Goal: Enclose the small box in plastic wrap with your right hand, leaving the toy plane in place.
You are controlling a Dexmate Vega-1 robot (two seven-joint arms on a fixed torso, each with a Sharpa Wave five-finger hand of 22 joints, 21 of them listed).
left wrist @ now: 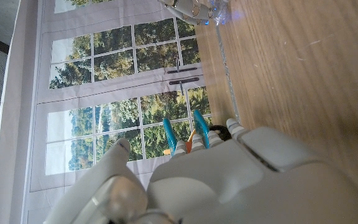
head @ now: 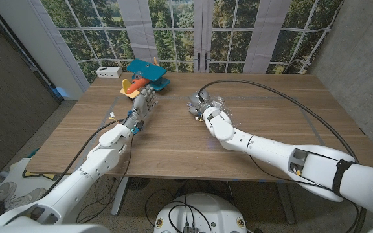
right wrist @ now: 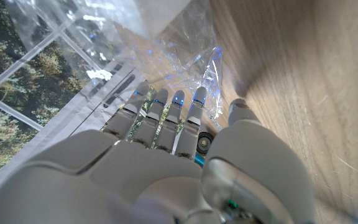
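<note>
The wooden counter spans the middle of the head view, with a windowed wall across the top. The right arm enters from the lower right and reaches to the frame's centre. The left arm comes in from the lower left and stretches toward the upper left.

The toy plane, blue with orange parts, sits at the upper left of the counter, just above the left hand. That hand's fingers lie extended toward the plane with nothing in them; whether they touch it I cannot tell.

The plastic wrap, a clear crumpled sheet, lies at centre frame under the right hand. In the right wrist view the fingers curl down into the plastic wrap, not yet gripping it. The small box cannot be made out beneath hand and wrap.

A white box sits at the counter's far upper-left edge.
</note>
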